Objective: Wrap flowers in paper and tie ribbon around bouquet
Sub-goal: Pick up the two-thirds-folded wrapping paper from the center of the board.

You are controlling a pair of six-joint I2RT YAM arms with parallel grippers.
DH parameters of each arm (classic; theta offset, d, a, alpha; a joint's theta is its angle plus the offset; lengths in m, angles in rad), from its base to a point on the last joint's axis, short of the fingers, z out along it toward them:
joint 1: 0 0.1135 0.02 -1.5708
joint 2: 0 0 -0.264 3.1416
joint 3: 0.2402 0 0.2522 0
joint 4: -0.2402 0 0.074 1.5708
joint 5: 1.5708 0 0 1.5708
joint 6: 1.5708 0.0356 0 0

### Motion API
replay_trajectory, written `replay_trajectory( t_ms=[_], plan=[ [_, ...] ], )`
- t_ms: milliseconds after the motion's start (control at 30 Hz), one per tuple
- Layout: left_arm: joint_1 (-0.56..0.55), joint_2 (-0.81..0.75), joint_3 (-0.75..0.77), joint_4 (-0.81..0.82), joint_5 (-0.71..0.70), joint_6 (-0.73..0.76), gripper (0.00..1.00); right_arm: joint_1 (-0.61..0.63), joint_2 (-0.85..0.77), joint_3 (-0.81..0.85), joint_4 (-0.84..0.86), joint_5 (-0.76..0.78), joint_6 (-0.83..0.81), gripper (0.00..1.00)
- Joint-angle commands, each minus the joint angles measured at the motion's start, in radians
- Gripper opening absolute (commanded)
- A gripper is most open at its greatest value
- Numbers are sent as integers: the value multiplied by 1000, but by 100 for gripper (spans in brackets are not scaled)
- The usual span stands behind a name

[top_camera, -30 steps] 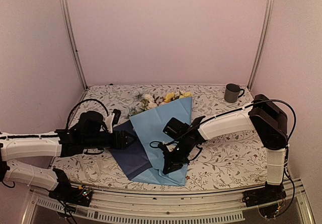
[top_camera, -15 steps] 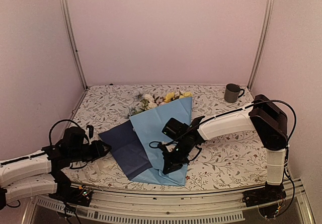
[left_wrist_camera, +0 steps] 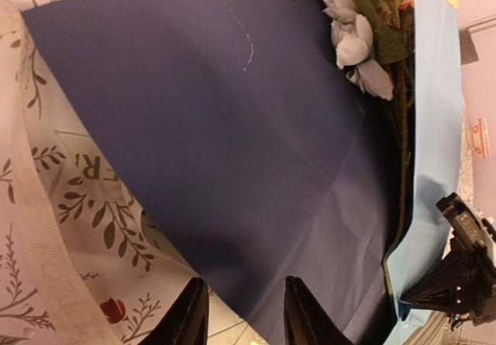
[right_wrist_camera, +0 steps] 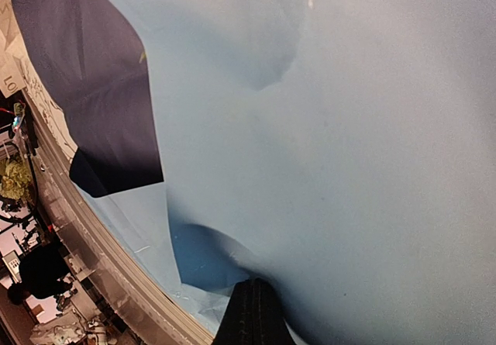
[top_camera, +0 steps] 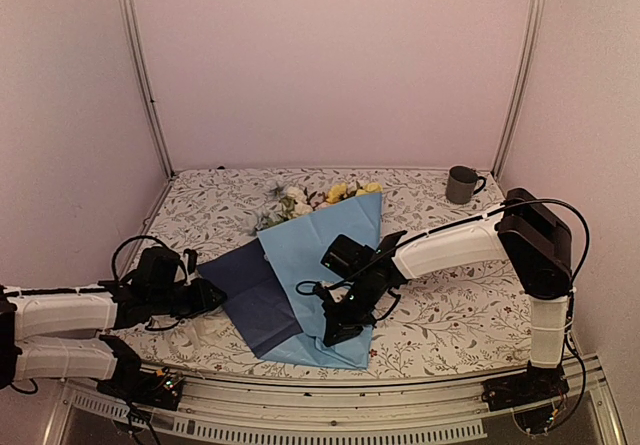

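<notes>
- The large, thin square paper sheet [top_camera: 330, 255], light blue on one face and dark navy on the other, lies on the floral white tablecloth [top_camera: 440, 305]. Its light blue side is folded over the long green-stemmed flowers [top_camera: 300, 201], and their white and yellow blooms poke past the sheet's far edge.
- The sheet looks light and limp, likely to crease, tear or slide. A shallow pinch at the free navy corner seems the safest hold, clear of the fragile stems.
- The left gripper [left_wrist_camera: 244, 291] reaches in low and at a slant at the sheet's left navy edge. Its jaws stand narrowly apart with nothing clamped.
- The right gripper [right_wrist_camera: 254, 294] points down onto the sheet's near light blue fold with its jaws closed tight. I cannot tell whether it pinches or only presses.
- A cream-white woven ribbon [left_wrist_camera: 35, 229] lies just left of the sheet.
</notes>
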Motion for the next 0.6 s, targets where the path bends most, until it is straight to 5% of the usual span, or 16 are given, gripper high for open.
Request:
replay_trajectory(
  t_ms=[0, 567],
  plan=[
    [10, 17, 23, 61, 57, 4, 31, 27, 38, -23, -63, 73, 4, 0],
    [-31, 64, -31, 123, 131, -36, 30, 28, 42, -16, -63, 72, 6, 0]
  ],
)
